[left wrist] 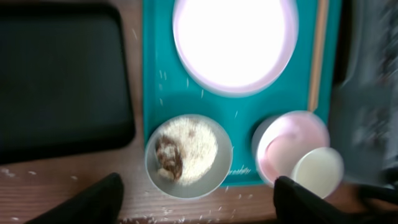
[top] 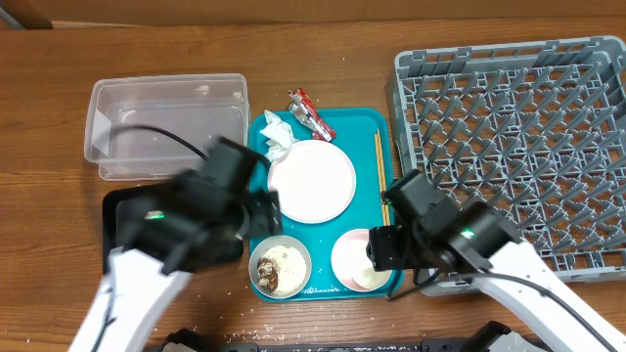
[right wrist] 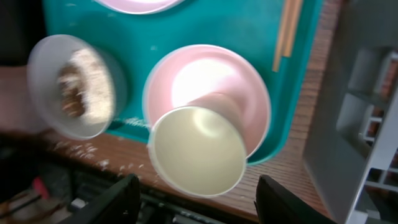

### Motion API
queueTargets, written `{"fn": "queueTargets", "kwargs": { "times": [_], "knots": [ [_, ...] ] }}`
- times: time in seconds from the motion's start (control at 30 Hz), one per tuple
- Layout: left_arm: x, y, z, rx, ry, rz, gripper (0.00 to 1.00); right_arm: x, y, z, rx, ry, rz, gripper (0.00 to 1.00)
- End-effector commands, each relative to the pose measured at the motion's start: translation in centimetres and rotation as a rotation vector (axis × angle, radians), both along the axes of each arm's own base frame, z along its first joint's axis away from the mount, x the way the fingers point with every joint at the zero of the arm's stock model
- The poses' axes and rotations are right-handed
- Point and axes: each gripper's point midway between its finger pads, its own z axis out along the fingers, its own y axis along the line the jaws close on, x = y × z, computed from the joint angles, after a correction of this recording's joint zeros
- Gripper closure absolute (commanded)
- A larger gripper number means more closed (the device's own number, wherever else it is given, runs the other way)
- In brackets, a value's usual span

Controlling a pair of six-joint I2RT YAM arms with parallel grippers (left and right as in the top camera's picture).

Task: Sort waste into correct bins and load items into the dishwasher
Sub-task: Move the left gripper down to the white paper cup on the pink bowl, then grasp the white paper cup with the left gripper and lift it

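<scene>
Right gripper (right wrist: 196, 199) hovered above the white cup (right wrist: 198, 151) lying in the pink bowl (right wrist: 208, 81) — jaws parted, not yet clenched; next, move away toward the dish rack (top: 518, 147). Left gripper (left wrist: 196, 205) released, hovering.

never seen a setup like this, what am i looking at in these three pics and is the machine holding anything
This is a two-armed robot at a wooden table. One picture looks straight down from above; the other two come from cameras on each wrist, so the dark shapes at their bottom edges are gripper fingers.

On the table: a teal serving tray carrying a round pale plate, a whitish bowl of rice-like crumbs, a small pink bowl with a small white cup leaning in it, wooden chopsticks, a crumpled white tissue and a shiny red wrapper. Beside it sit a clear plastic tub, a black tray and a grey dish rack.

The left gripper is open and empty above the crumb bowl. The right gripper hovers above the cup; it is empty too.
</scene>
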Motion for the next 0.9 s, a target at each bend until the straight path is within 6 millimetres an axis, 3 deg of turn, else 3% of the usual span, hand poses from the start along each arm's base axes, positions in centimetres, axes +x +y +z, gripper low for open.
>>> {"fn": "queueTargets", "kwargs": {
  "times": [0.0, 0.1, 0.17, 0.2, 0.27, 0.33, 0.4, 0.43, 0.5, 0.6, 0.7, 0.77, 0.8, 0.87],
  "knots": [
    [1.4, 2.3, 7.4, 0.008, -0.225, 0.018, 0.14, 1.0, -1.1, -2.2, -0.097, 0.003, -0.119, 0.40],
    [1.1, 2.2, 9.8, -0.011, -0.290, -0.024, 0.09, 0.9, -1.3, -3.8, -0.136, 0.042, -0.118, 0.50],
    [0.5, 1.0, 9.6, -0.054, -0.268, -0.086, 0.09, 1.1, -1.2, -4.1, -0.140, 0.045, -0.118, 0.53],
    [0.1, 0.1, 9.0, -0.076, -0.239, -0.127, 0.10, 1.4, -0.9, -3.9, -0.127, 0.031, -0.119, 0.49],
    [-0.2, -1.0, 7.3, -0.083, -0.180, -0.169, 0.13, 2.4, -0.7, -2.7, -0.104, -0.021, -0.137, 0.47],
    [-0.4, -2.2, 4.9, -0.077, -0.116, -0.211, 0.15, 4.1, -1.2, -0.2, -0.078, -0.102, -0.208, 0.47],
    [-0.7, -4.4, 3.0, -0.117, -0.070, -0.280, 0.16, 5.9, -2.3, 3.1, -0.043, -0.194, -0.279, 0.46],
    [-1.0, -6.6, 1.9, -0.166, -0.054, -0.360, 0.16, 7.2, -3.7, 6.4, -0.012, -0.274, -0.347, 0.45],
    [-1.1, -9.9, 0.7, -0.215, -0.049, -0.470, 0.16, 8.5, -5.8, 10.7, 0.037, -0.378, -0.405, 0.41],
    [-0.3, -12.8, -1.4, -0.169, -0.061, -0.546, 0.15, 8.9, -8.5, 14.6, 0.066, -0.471, -0.472, 0.40],
    [-0.5, -15.4, -4.4, -0.115, -0.015, -0.620, 0.16, 8.4, -10.5, 15.7, 0.062, -0.496, -0.531, 0.38],
    [-1.2, -16.7, -6.9, -0.077, 0.047, -0.676, 0.16, 7.9, -11.4, 15.5, 0.052, -0.484, -0.555, 0.34],
    [-2.3, -17.6, -9.5, -0.035, 0.122, -0.730, 0.19, 7.3, -11.9, 15.1, 0.035, -0.458, -0.570, 0.28],
    [-3.3, -18.0, -11.4, -0.004, 0.189, -0.761, 0.24, 6.8, -12.1, 14.6, 0.018, -0.432, -0.572, 0.27]
  ]
}}
